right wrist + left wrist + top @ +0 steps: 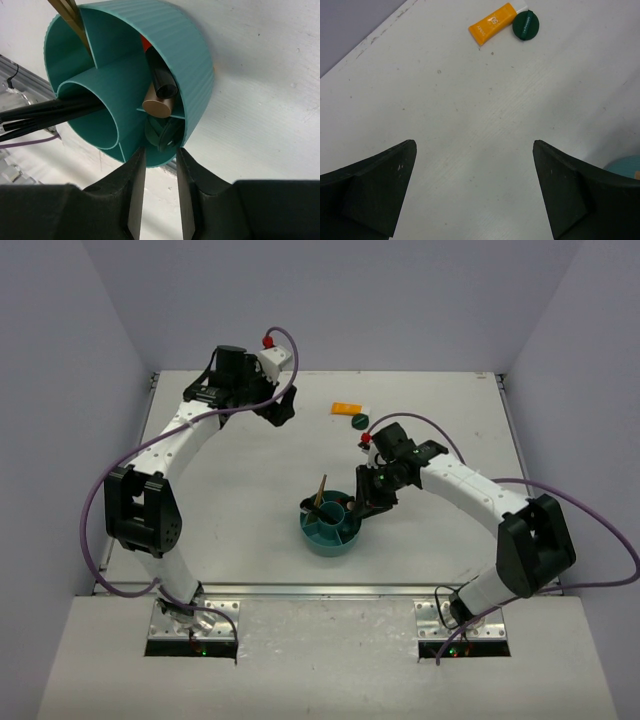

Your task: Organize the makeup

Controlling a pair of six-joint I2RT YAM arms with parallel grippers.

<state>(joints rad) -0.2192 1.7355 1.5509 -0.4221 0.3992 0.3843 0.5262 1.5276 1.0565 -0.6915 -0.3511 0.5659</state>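
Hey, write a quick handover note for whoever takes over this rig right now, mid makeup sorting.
Grippers: left gripper has its fingers wide open and empty above the bare table. The right gripper has its fingers parted at the teal bowl's rim, gripping nothing.
Done, in the bowl: dark brushes, tan brushes, red pencil, black tube, gold tube, one green compact.
Left to do: orange packet and second green compact, side by side at the table's far side.
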